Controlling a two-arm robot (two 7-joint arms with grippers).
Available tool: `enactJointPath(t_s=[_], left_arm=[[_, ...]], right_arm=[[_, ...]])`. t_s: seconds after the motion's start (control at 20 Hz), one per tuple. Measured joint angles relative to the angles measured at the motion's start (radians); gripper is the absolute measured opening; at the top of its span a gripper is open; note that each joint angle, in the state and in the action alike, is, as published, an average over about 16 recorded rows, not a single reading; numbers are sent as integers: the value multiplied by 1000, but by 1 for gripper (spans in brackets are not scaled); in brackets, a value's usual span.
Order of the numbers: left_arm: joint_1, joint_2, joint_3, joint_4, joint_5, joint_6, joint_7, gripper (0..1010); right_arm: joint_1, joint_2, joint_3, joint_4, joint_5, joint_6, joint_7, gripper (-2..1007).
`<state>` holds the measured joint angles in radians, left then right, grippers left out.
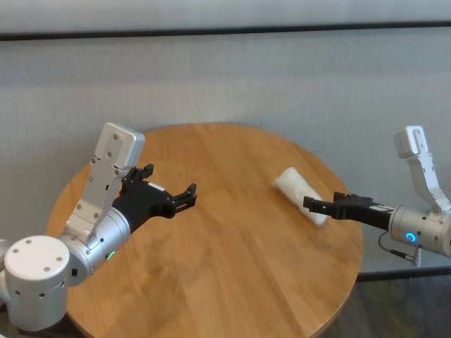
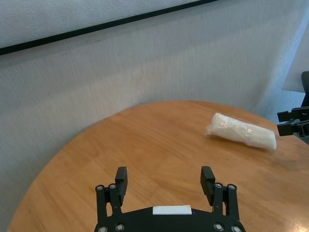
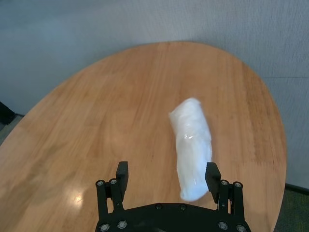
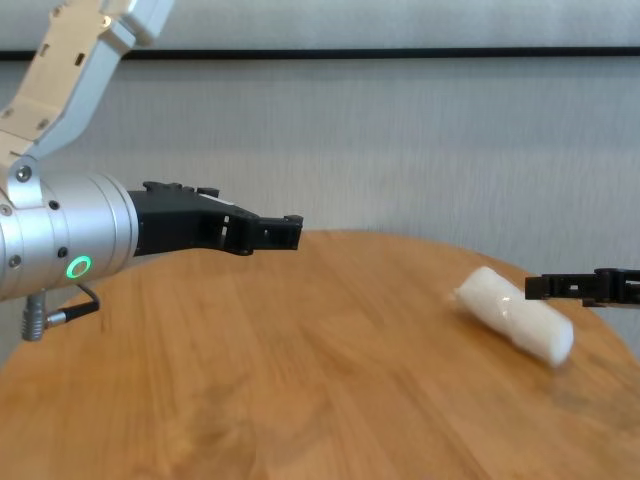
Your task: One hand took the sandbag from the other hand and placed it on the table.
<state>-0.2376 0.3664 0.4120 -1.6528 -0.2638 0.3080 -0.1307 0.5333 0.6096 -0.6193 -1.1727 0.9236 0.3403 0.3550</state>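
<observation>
The white sandbag lies on the round wooden table, on its right side near the edge. It also shows in the left wrist view, the right wrist view and the chest view. My right gripper, with the blue ring light, is open and low at the bag's near end. In its own view the bag's end lies inside the open jaws, close to one finger. My left gripper, with the green light, is open and empty above the table's left part.
A grey wall with a dark horizontal band stands right behind the table. The table's right edge is close to the sandbag and the right gripper. Bare wood lies between the two grippers.
</observation>
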Motion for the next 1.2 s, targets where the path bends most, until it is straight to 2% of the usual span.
enactJointPath(t_s=[0.9, 1.2], left_arm=[[1, 0, -1, -2, 0, 1, 1, 1000], [20, 2, -22, -26, -1, 21, 16, 1000]], right_arm=[[-1, 1, 1, -1, 2, 0, -1, 1001], [2, -6, -3, -11, -15, -12, 1, 1001]])
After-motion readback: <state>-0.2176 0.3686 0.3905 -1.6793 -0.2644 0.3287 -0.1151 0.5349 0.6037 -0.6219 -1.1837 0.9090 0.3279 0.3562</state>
